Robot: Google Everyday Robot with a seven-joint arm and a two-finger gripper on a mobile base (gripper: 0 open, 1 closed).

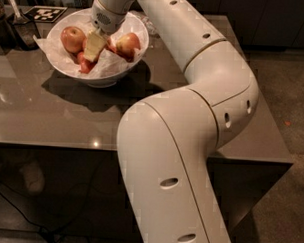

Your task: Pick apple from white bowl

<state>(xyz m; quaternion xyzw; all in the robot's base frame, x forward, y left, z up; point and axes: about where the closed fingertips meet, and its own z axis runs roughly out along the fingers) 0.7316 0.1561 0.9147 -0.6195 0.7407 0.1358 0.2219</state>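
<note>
The white bowl stands at the back left of the table, lined with crumpled white paper. A large round orange-red apple lies at its left side. Another apple, with a paler side, lies at the right. A smaller dark-red apple lies at the front. My gripper reaches down into the middle of the bowl between the two large apples, just above the dark-red one. My white arm crosses the right half of the view.
The glossy grey-brown table has its front edge near the middle of the view and its right edge by the arm's elbow. A black-and-white marker tag and a dark utensil holder sit behind the bowl at the left.
</note>
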